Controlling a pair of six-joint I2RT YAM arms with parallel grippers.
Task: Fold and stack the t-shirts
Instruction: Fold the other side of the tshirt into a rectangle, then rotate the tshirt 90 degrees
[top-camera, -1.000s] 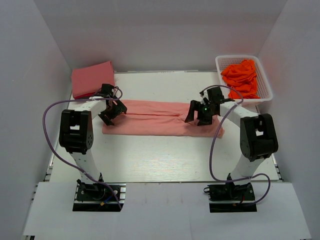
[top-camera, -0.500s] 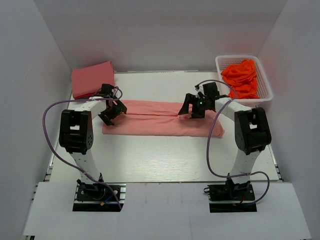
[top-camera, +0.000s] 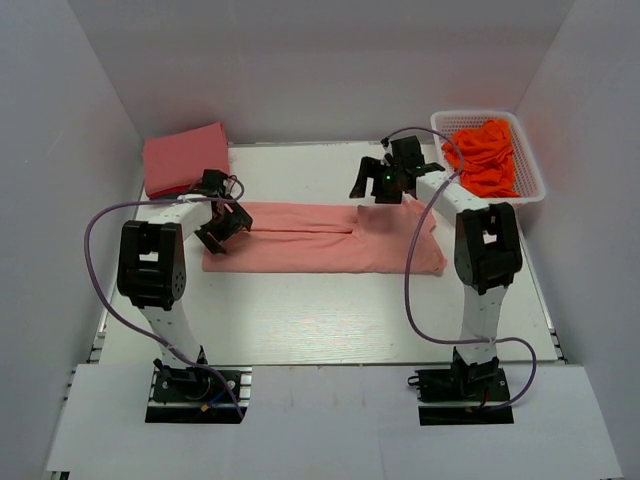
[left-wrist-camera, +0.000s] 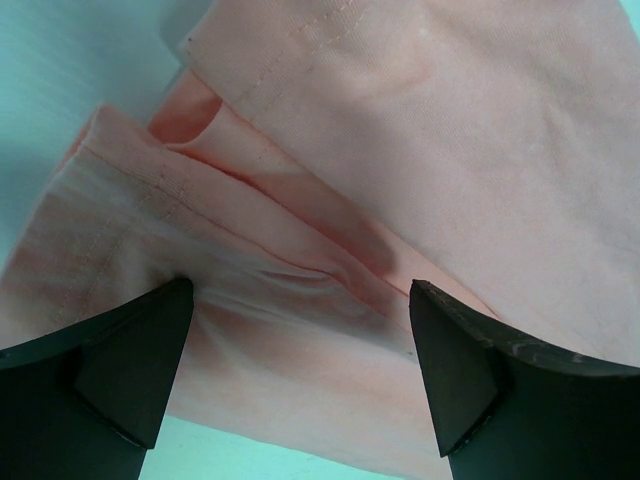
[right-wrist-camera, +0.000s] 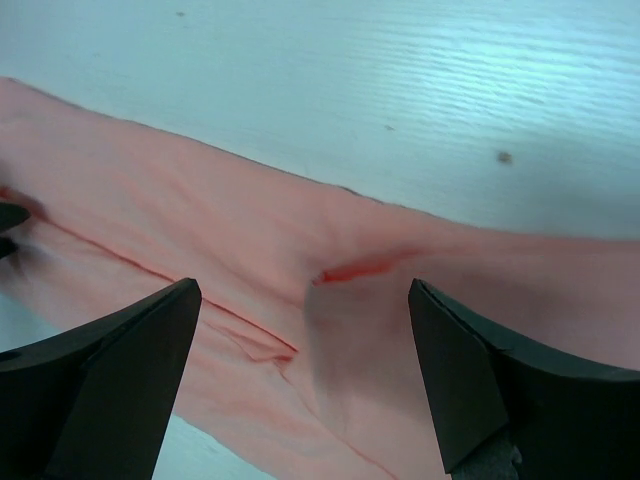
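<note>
A salmon pink t-shirt (top-camera: 310, 240) lies folded into a long strip across the middle of the table. A deeper rose pink folded t-shirt (top-camera: 185, 158) lies at the back left. My left gripper (top-camera: 222, 228) is open and low over the strip's left end. In the left wrist view its fingers straddle the layered hem (left-wrist-camera: 250, 250) and hold nothing. My right gripper (top-camera: 372, 185) is open and empty, raised over the strip's far edge right of the middle. The right wrist view shows the shirt (right-wrist-camera: 300, 300) below it, with a fold crease.
A white plastic basket (top-camera: 470, 114) with crumpled orange cloths (top-camera: 485, 150) stands at the back right. White walls enclose the table on three sides. Purple cables loop beside both arms.
My right gripper has lifted off the shirt and moved toward the back, to the strip's far edge. The strip's right end still has a raised fold. The left gripper has barely moved.
</note>
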